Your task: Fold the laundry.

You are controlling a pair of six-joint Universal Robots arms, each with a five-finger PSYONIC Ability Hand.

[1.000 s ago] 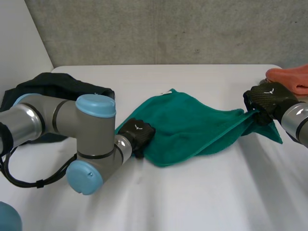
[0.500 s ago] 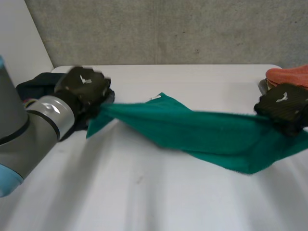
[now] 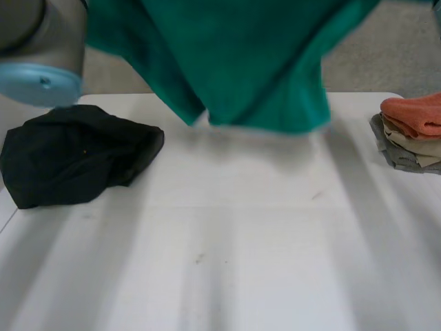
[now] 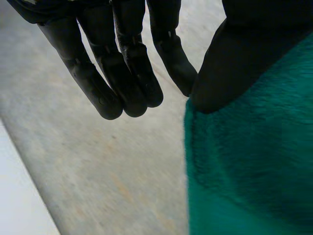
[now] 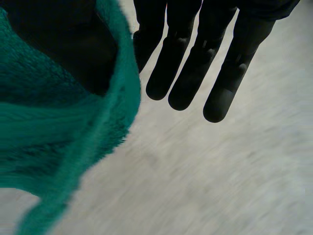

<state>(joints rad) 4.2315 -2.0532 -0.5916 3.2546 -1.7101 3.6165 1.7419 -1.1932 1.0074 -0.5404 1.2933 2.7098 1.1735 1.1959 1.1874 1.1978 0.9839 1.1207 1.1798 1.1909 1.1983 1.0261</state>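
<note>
A green towel [image 3: 255, 62] hangs in the air above the far side of the white table [image 3: 241, 248], its lower edge clear of the surface. In the left wrist view my left hand [image 4: 122, 73] has its fingers nearly straight, and its thumb [image 4: 244, 58] presses the towel's edge [image 4: 254, 171]. My right hand [image 5: 195, 63] stands the same way, fingers straight and thumb [image 5: 63, 44] clamped on a bunched edge of the towel [image 5: 54, 127]. The left arm's elbow [image 3: 41, 48] is raised high at the left.
A crumpled black garment [image 3: 69, 158] lies at the table's far left. A stack of folded laundry [image 3: 413, 131], orange on top over beige and grey, sits at the far right edge. A grey wall stands behind the table.
Both hands rose with the towel, lifting it from stretched low over the table to hanging high. The hands went up past the head view's top edge.
</note>
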